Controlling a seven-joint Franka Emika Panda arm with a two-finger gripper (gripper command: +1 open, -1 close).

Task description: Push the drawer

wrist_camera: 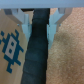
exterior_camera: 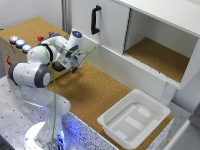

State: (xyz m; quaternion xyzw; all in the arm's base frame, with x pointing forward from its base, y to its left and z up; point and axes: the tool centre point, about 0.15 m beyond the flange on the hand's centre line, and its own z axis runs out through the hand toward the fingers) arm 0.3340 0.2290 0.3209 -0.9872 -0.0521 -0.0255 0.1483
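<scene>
In the exterior view my gripper (exterior_camera: 74, 66) hangs low over the cork table beside the wooden box (exterior_camera: 9, 56) with coloured buttons (exterior_camera: 20, 43). The arm hides the drawer there. The wrist view shows the drawer's light-wood front (wrist_camera: 14, 67), which carries a blue pixel-figure sticker (wrist_camera: 10, 46), and its dark handle (wrist_camera: 36, 57) running away from the camera. My gripper (wrist_camera: 39, 30) is closed on the handle. Its pale fingers (wrist_camera: 23, 21) stand on either side of the handle.
A large white cabinet stands behind, with a tall black handle (exterior_camera: 95, 20) on its door and an open cork-floored compartment (exterior_camera: 160, 55). A white plastic tub (exterior_camera: 134, 118) sits on the cork table (exterior_camera: 95, 92) at the exterior view's right. A green cable (exterior_camera: 54, 90) hangs along the arm.
</scene>
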